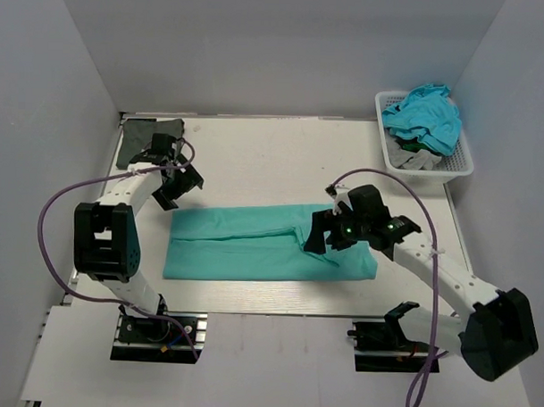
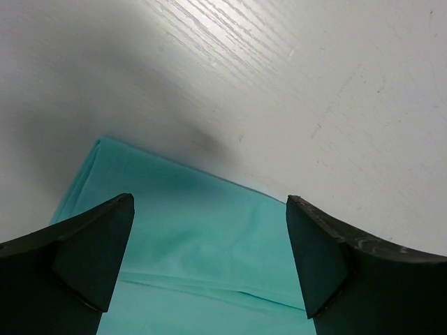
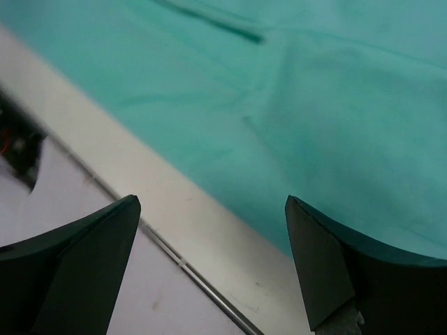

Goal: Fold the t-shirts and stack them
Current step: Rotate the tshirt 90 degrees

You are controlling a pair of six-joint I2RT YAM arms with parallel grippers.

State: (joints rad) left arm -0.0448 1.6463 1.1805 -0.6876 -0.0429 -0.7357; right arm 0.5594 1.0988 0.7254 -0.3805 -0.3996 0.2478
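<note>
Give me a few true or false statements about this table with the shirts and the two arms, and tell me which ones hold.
1. The teal shirt lies spread flat on the table between the two arms. True.
2. The left gripper is clamped on the teal shirt. False: it is open over the shirt's corner, with nothing between its fingers.
3. The white basket is empty. False: it holds bunched turquoise-blue cloth and some grey cloth.
4. A dark shirt lies at the table's far left corner. True.
5. The right gripper is open, above the right part of the teal shirt. True.
</note>
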